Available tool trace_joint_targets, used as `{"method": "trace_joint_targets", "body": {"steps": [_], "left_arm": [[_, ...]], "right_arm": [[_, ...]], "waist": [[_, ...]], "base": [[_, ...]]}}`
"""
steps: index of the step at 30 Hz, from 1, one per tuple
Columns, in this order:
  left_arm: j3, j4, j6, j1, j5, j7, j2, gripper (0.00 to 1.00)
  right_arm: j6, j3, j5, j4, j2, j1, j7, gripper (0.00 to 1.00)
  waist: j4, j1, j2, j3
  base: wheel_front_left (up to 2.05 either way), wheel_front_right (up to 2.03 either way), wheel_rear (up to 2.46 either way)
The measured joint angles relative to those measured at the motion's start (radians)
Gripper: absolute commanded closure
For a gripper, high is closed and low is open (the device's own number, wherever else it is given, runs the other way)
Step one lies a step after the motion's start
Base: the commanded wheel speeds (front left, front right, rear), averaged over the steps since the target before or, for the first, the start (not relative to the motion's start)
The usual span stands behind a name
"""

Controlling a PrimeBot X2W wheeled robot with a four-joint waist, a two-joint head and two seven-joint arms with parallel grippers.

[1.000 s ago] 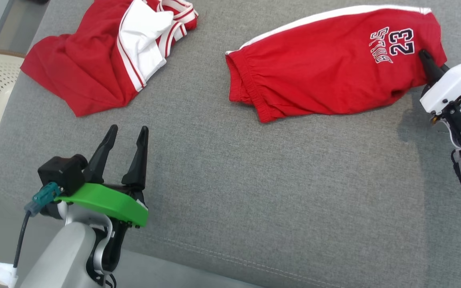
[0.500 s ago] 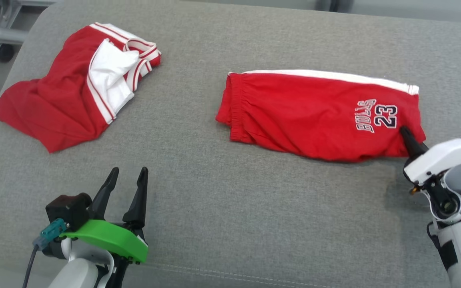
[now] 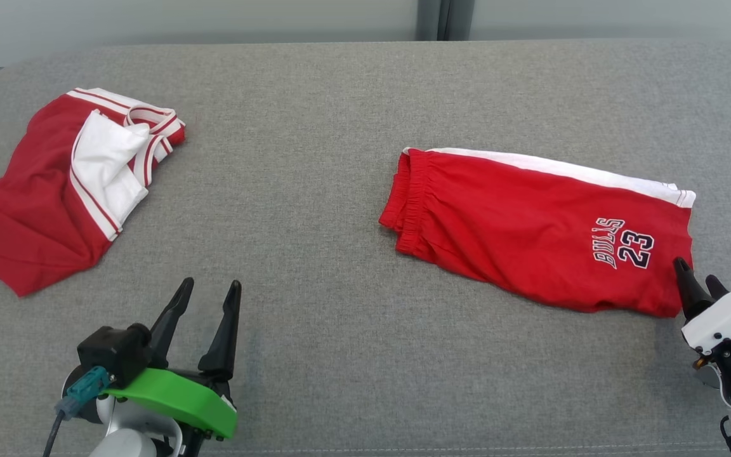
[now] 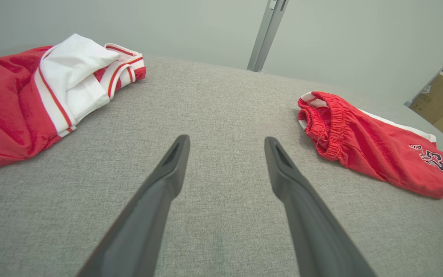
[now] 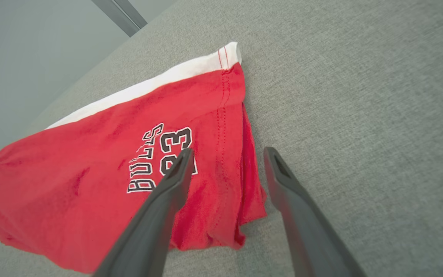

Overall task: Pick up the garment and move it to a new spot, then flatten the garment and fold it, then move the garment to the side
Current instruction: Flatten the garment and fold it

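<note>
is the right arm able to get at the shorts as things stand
Probably yes: the right gripper is open, its fingers at a corner of the shorts, one over the red cloth, the other over bare cushion. Nothing lies between them.

A: Where are the red shorts point(image 3: 530, 235)?
B: At three o'clock on the grey fabric surface point(image 3: 340, 330), spread flat, slightly wrinkled. Elastic waistband toward nine o'clock, white stripe along the twelve o'clock edge, "BULLS 23" by the hem, toward four.
</note>
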Motion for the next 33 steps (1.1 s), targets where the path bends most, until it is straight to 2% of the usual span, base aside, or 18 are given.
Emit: {"method": "trace_joint_targets", "body": {"steps": [12, 20, 21, 22, 23, 26, 28, 33], "left_arm": [[0.008, -0.055, 0.008, 0.0, 0.032, 0.02, 0.032, 0.0], [0.015, -0.089, 0.009, -0.001, 0.048, 0.04, 0.038, 0.0], [0.016, -0.091, 0.009, -0.001, 0.049, 0.042, 0.04, 0.0], [0.015, -0.091, 0.009, -0.001, 0.05, 0.042, 0.041, 0.0], [0.015, -0.092, 0.009, -0.001, 0.054, 0.045, 0.041, 0.0], [0.016, -0.094, 0.009, -0.001, 0.061, 0.047, 0.041, 0.0], [0.02, -0.094, 0.009, -0.001, 0.063, 0.047, 0.039, 0.0], [0.044, -0.095, 0.012, -0.001, 0.062, 0.046, 0.03, 0.0]], "right_arm": [[-0.003, -0.006, 0.029, 0.01, 0.032, -0.01, 0.003, 0.0], [-0.011, -0.009, 0.044, 0.046, 0.044, -0.077, 0.004, 0.0], [-0.01, -0.012, 0.058, 0.051, 0.053, -0.089, 0.005, 0.29], [-0.007, -0.016, 0.075, 0.055, 0.064, -0.099, 0.007, 0.82], [-0.007, -0.023, 0.09, 0.06, 0.073, -0.108, 0.007, 1.0], [0.011, -0.036, 0.129, 0.064, 0.087, -0.113, 0.02, 1.0], [0.011, -0.049, 0.138, 0.07, 0.077, -0.112, 0.022, 1.0], [0.01, -0.138, 0.175, 0.073, -0.021, -0.108, 0.06, 1.0]], "waist": [[-0.001, 0.0, 0.0, 0.046], [0.007, 0.0, 0.0, 0.077], [0.007, 0.0, 0.0, 0.08], [0.007, 0.0, 0.0, 0.083], [0.007, 0.0, 0.0, 0.085], [0.007, 0.0, 0.0, 0.086], [0.008, 0.0, 0.0, 0.083], [0.007, 0.0, 0.0, 0.076]], "base": [[0.0, 0.0, 0.0], [0.0, 0.0, 0.0], [0.0, 0.0, 0.0], [0.0, 0.0, 0.0], [0.0, 0.0, 0.0], [0.0, 0.0, 0.0], [0.0, 0.0, 0.0], [0.0, 0.0, 0.0]]}}
